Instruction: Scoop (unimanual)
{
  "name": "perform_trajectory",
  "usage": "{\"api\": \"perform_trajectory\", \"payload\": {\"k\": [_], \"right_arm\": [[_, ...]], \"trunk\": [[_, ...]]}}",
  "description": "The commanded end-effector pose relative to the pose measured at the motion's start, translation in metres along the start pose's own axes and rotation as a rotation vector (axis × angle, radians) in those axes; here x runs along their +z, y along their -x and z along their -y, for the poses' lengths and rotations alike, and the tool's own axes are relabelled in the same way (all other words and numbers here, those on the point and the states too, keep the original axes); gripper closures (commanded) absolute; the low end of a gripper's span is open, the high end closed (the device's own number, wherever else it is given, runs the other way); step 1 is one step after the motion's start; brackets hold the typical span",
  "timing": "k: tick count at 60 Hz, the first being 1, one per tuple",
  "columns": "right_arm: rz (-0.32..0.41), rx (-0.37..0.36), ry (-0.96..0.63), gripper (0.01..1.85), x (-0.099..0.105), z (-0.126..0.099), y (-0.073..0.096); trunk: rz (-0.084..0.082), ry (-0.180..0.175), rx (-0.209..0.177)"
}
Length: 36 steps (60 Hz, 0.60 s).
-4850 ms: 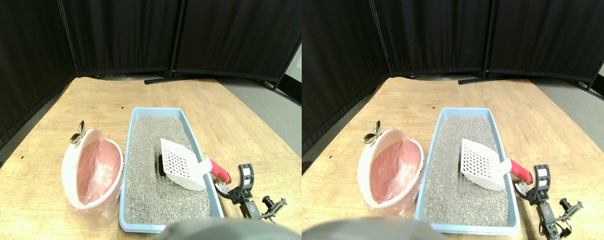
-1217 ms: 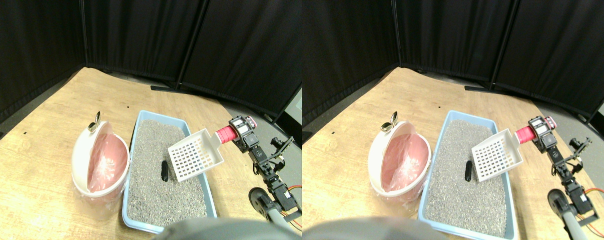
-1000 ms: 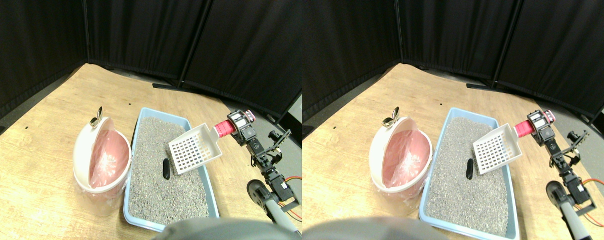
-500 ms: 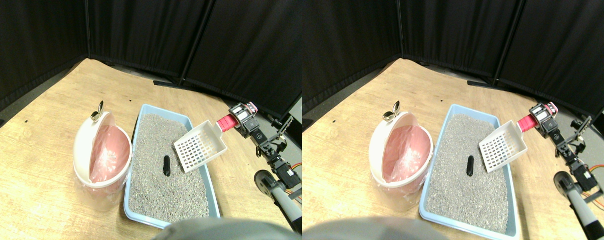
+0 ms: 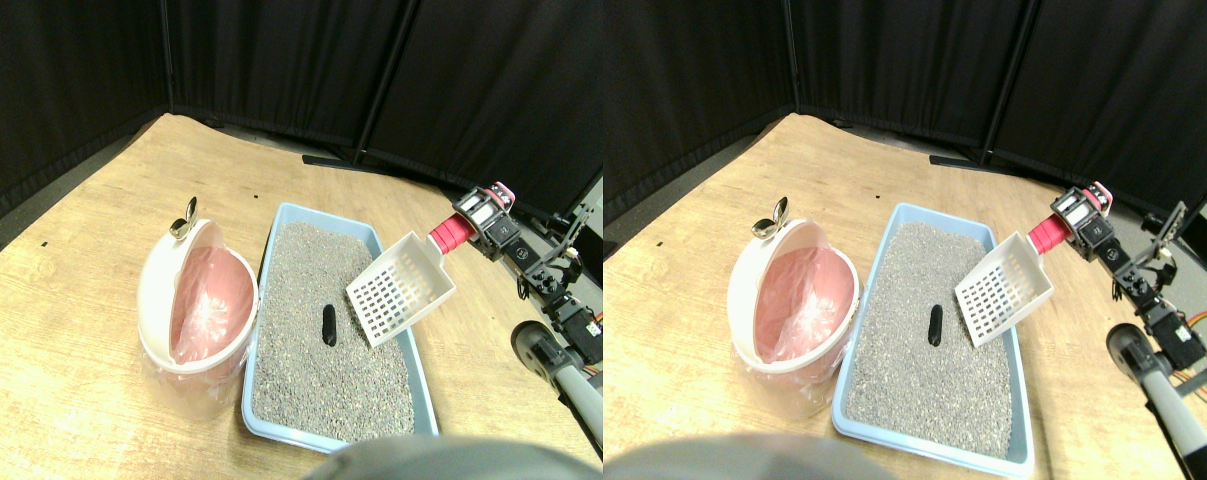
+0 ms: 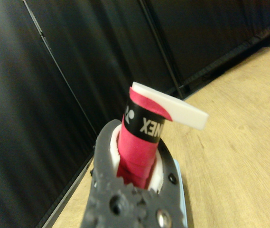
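A white slotted scoop [image 5: 401, 290] hangs tilted over the right side of the blue litter tray [image 5: 260, 300], its head above the grey litter. My right gripper [image 5: 483, 215] is shut on its red wrapped handle [image 5: 445, 236]. A small dark lump [image 5: 329, 324] lies on the litter just left of the scoop head, apart from it. The wrist view shows the red handle [image 6: 137, 142] clamped between the jaws of my gripper [image 6: 135, 159], with its white end [image 6: 172, 107] sticking out.
A white bin with a pink liner [image 5: 203, 315] stands against the tray's left wall, a metal clip [image 5: 181, 222] on its far rim. Black curtain panels [image 5: 263, 60] close off the back, with a stand foot [image 5: 338, 160] on the wood floor. My arm's links [image 5: 553, 300] are right of the tray.
The scoop, which lay on the litter 4.8 s ago with my gripper beside its handle, is now held in the air. Over the last second its head dipped slightly; the camera also shifted.
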Motion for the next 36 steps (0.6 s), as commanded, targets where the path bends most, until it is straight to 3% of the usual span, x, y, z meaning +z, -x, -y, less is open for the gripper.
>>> {"api": "perform_trajectory", "payload": {"k": [1, 16, 36], "right_arm": [[0.055, -0.004, -0.002, 1.80, 0.006, -0.001, -0.001], [0.084, 0.001, 0.041, 1.80, -0.004, 0.001, 0.003], [0.025, 0.029, 0.046, 1.80, -0.004, -0.017, 0.009]], "trunk": [[-0.021, 0.015, 0.013], [-0.019, 0.011, 0.007], [-0.031, 0.015, 0.007]]}}
